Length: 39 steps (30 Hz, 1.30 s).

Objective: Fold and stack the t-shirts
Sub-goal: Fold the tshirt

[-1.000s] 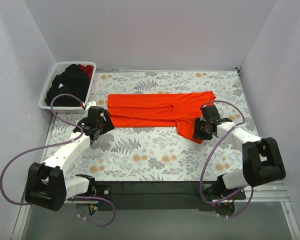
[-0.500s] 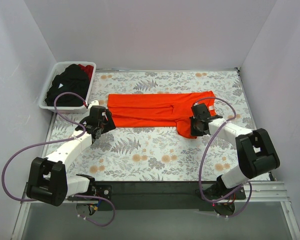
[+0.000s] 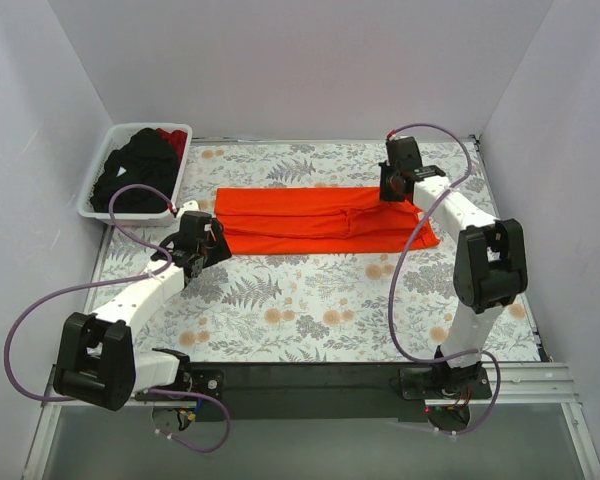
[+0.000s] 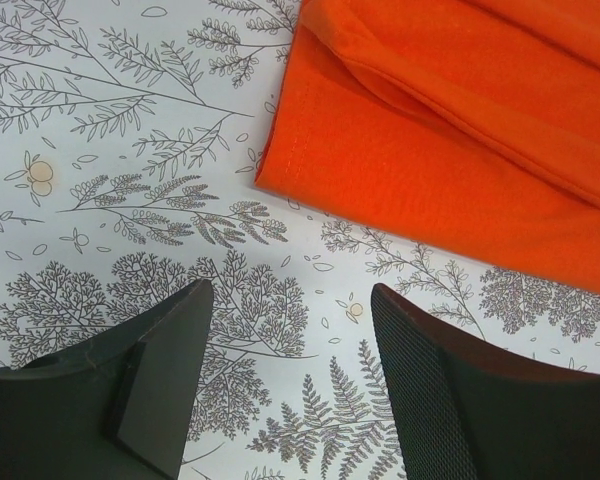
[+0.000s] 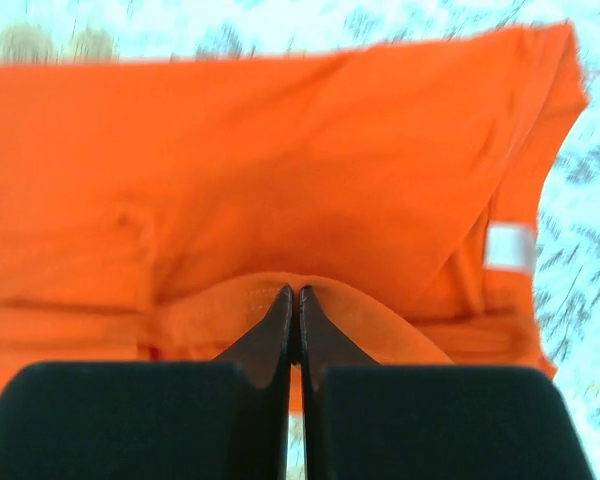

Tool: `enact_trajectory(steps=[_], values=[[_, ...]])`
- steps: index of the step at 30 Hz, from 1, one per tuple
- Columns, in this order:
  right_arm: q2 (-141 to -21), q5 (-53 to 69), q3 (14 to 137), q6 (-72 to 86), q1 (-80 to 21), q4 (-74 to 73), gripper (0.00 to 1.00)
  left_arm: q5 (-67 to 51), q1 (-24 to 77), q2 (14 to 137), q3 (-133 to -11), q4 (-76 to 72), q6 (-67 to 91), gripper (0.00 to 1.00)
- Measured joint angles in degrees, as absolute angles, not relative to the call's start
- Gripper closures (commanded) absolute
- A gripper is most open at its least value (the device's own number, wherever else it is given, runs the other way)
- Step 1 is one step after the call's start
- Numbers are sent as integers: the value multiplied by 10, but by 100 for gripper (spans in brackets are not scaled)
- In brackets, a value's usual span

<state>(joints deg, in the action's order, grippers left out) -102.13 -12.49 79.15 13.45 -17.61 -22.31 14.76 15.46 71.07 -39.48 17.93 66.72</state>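
- While clamped tight on a small raised fold of the bright orange short-sleeved cloth t-shirt (image 3: 320, 215), reaches out over the garment's far right end: right gripper (image 5: 292, 292).
- No gap between its two dark fingers (image 5: 265, 345); orange cloth bulging up around their tips.
- Lies stretched as a long band from left to right across the far half of the floral-printed table (image 3: 310, 310), folded lengthwise, with creases running along it.
- Stays about as wide at the right end as at the left, with one corner pointing toward the near right of the table.
- Bears a small white neck label (image 5: 510, 247), blurred, near the right edge of the right wrist view.
- Hangs low just near of the shirt's near left corner: left gripper (image 4: 290, 290).
- Spread fairly wide over bare printed table, gripping nothing and clear of the cloth.
- Shows, in the left wrist view, the hemmed orange corner just beyond the fingertips, flat on the table.
- Stands at the far left corner of the table, well apart from the orange shirt: white plastic rectangular basket (image 3: 93, 175).
- Holds a heap of black cloth t-shirts (image 3: 135, 170) with a dark red cloth t-shirt (image 3: 172, 140) tucked at its far right corner.
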Motion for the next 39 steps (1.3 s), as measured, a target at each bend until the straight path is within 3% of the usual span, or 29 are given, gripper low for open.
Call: enact_trajectory(steps=[7, 10, 11, 12, 18, 23, 29, 39], values=[[-1140, -117, 907, 126, -131, -223, 97, 143, 155, 731, -395, 179, 667, 39], [-1177, -110, 939, 123, -124, -225, 81, 142, 155, 737, -395, 179, 667, 39], [-1186, -107, 947, 121, -124, -226, 69, 141, 155, 738, -395, 179, 668, 40], [-1193, -105, 955, 121, -123, -226, 64, 141, 155, 740, -395, 179, 668, 39], [-1182, -91, 952, 120, -113, -223, 51, 140, 155, 745, -395, 179, 674, 39], [-1070, -46, 816, 144, -60, -200, 48, 133, 142, 762, -414, 188, 701, 39], [-910, 51, 594, 213, 88, -114, 42, 118, 86, 819, -463, 193, 740, 36], [-899, 189, 435, 286, 182, -6, 44, 90, 68, 938, -520, 196, 764, 38]])
